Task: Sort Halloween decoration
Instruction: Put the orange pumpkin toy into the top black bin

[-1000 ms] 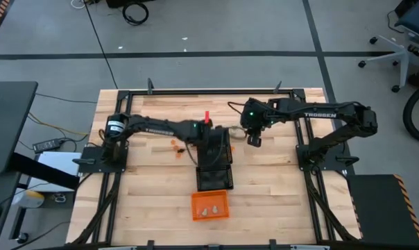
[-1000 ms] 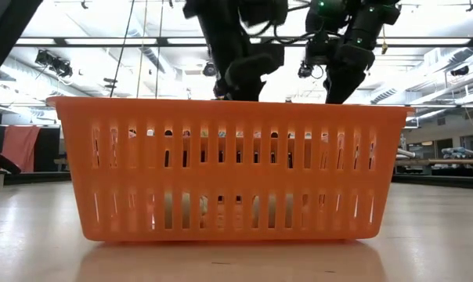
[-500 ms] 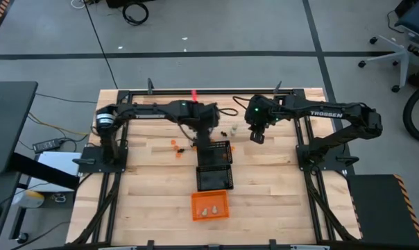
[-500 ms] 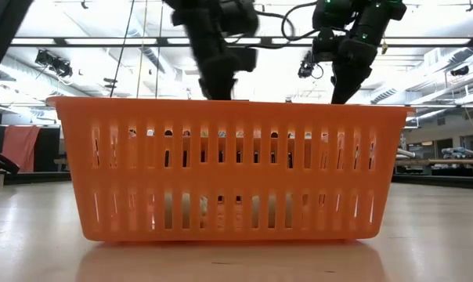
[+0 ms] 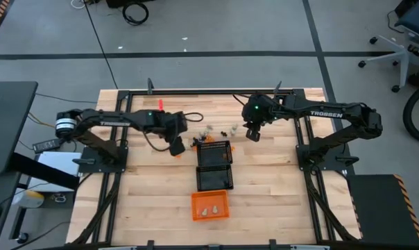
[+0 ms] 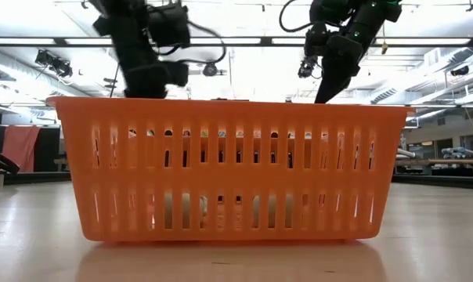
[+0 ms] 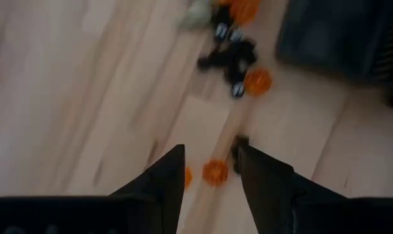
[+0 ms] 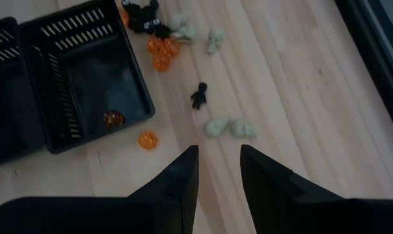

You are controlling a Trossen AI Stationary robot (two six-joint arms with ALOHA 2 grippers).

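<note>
Orange, cream-white and black tiny trinkets [image 8: 164, 45] are scattered on the wooden table [image 5: 147, 180], at twelve o'clock from two black mesh baskets [image 5: 214, 167]. Left gripper [image 5: 176, 147], fingers spread and empty, is held over small orange pieces [image 7: 215, 171]. Right gripper [image 5: 251, 135] is likewise parted, empty, above cream trinkets [image 8: 226, 128].

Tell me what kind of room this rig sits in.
Probably a robotics lab or workshop hall: the wooden table stands on a grey concrete floor with taped lines, an office chair sits to one side, and ceiling strip lights run overhead.
</note>
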